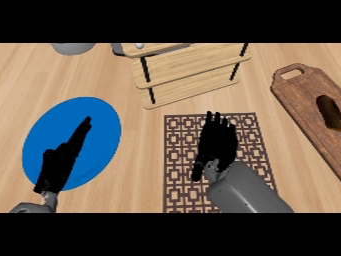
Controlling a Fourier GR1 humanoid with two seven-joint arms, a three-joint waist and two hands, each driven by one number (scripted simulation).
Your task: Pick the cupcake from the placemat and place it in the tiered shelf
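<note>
Your right hand [216, 142] flat, fingers straight, holding nothing, over placemat [184, 165]; cupcake hidden, can't tell where. Tiered shelf [191, 67] straight ahead. Left hand [66, 152] farther, open.

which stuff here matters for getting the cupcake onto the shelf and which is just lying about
Part of the job:
- patterned placemat
- tiered shelf
- right hand, open over the placemat; no cupcake shows
- left hand, open over the plate

Lying about:
- blue plate
- wooden cutting board with a dark food item
- grey object at the far edge
</note>
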